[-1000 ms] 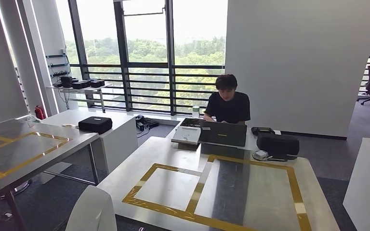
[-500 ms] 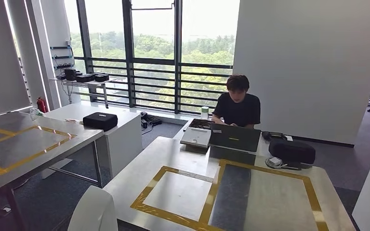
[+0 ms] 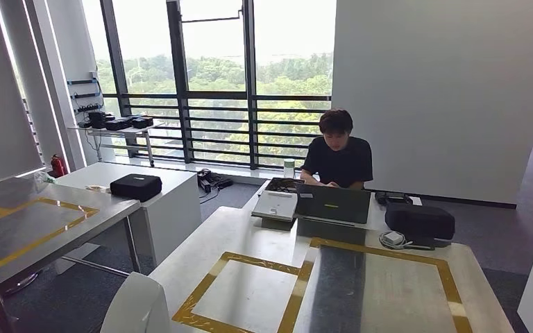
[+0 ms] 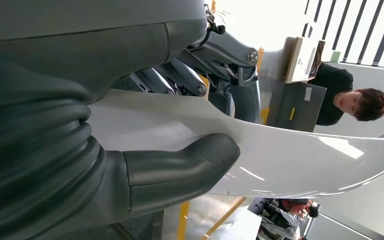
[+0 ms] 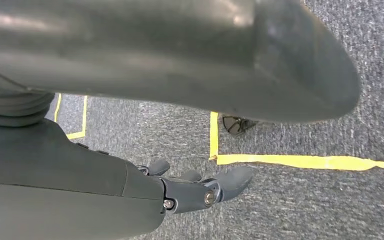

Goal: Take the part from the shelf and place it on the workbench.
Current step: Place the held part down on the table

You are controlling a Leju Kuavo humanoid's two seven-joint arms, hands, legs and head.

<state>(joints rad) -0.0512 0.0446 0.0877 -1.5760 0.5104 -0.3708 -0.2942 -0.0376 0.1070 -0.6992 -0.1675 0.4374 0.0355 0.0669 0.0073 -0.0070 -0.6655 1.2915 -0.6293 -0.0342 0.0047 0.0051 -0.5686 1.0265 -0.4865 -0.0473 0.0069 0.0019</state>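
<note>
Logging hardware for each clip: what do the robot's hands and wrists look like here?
The left hand has a grey ribbed wrist cover, a thick smooth grey thumb and darker fingers with silver pivot screws showing. The right hand has a smooth dark grey shell and jointed dark fingers with small silver screws. I see no markings or loose cables.

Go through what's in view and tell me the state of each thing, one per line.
Part: white curved panel, held in the left robot hand, thumb on one face, fingers on the other.
Right robot hand: holds nothing, hanging over the carpet.
Workbench: nothing inside its yellow tape outline.
Laptop: open, facing a seated person.
Black case: closed, on a white cabinet.
</note>
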